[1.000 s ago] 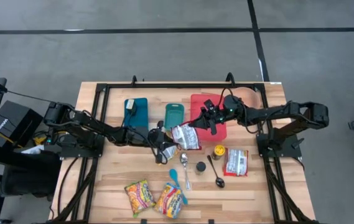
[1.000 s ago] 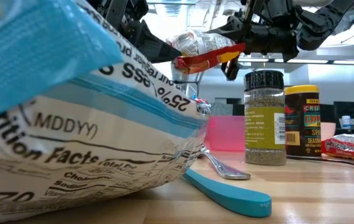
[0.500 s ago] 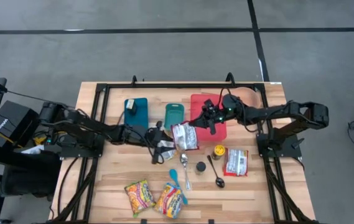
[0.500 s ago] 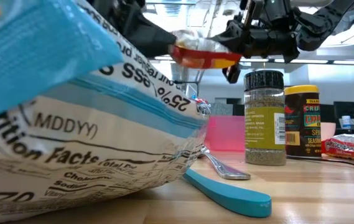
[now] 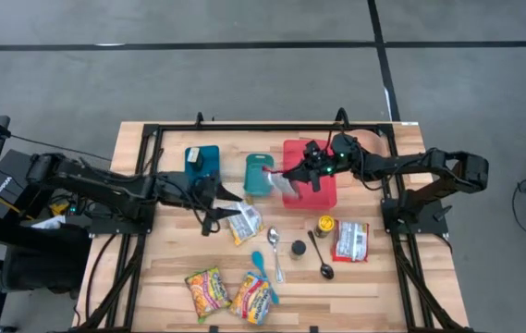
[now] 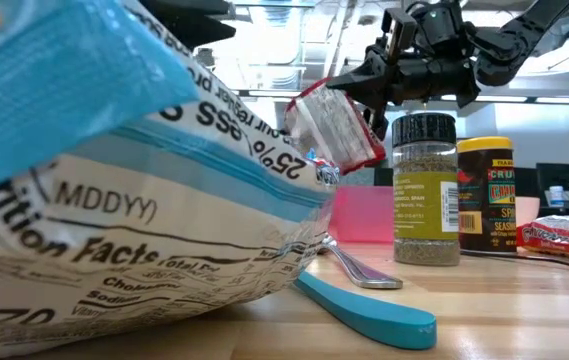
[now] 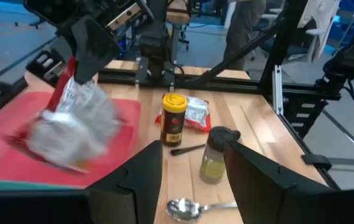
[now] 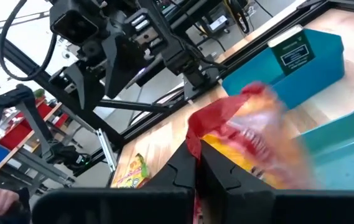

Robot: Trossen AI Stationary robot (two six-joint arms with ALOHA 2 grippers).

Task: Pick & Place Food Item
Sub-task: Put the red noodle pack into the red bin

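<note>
A printed food packet with a red edge hangs in the air over the gap between the teal tray and the red tray. My right gripper is shut on it. My left gripper stands open to the packet's left, well clear of it, with nothing between its fingers. In the left wrist view the packet shows blurred above the red tray. My right gripper pinches the packet's red sealed edge between its two fingers. The fingers come roughly level from the table's right side. The packet hangs below them, tilted, clear of the table and both trays.
A second packet lies on the table by my left gripper. Two spice jars, spoons, a red packet and two noodle packets lie nearer. A blue tray sits at the far left.
My left gripper has opened, let go of the packet and drawn back up and toward the table's left edge. The packet, held level between both grippers before, has swung down and now hangs from my right gripper alone, a little farther back.
</note>
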